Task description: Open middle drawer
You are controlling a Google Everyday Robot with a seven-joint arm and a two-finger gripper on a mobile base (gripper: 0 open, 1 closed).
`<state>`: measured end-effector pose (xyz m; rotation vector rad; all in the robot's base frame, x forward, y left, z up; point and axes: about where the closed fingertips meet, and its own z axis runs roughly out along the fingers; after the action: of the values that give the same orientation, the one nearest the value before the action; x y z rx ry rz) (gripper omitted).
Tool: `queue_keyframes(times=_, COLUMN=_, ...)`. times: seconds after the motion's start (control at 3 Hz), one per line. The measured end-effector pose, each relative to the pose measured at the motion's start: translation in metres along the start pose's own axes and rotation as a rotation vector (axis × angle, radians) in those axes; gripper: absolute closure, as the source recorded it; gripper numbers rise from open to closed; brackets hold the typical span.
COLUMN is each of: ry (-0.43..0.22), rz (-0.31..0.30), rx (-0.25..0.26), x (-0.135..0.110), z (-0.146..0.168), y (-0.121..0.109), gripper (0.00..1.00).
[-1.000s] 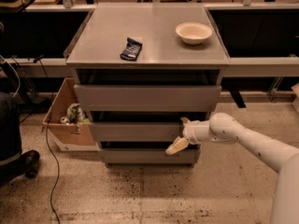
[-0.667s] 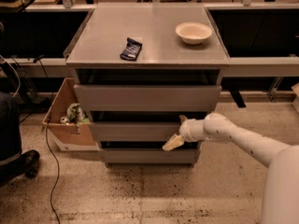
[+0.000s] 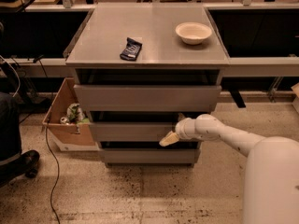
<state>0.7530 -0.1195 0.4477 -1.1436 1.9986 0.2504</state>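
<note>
The grey cabinet has three handleless drawers stacked in its front. The middle drawer is the medium-height grey panel between the tall top drawer and the bottom drawer. A dark gap shows above its front. My gripper, with cream tips, sits against the right part of the middle drawer's front, near its lower edge. My white arm reaches in from the right.
A white bowl and a dark packet lie on the cabinet top. A cardboard box with rubbish stands on the floor at the cabinet's left. A black cable runs over the floor. Desks stand behind.
My gripper has moved a little left and down along the middle drawer's front. The drawers show no clear movement.
</note>
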Motion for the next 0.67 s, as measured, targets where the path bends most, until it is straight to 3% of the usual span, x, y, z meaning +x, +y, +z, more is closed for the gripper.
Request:
queue_keyframes(times=0.33, ry=0.01, rz=0.01, rx=0.005, x=0.0074, z=0.0147, y=-0.0014, gripper=0.19)
queue_keyframes(times=0.67, ry=0.014, rz=0.009, rx=-0.003, x=0.0101, z=0.0123, y=0.0025, gripper=0.46)
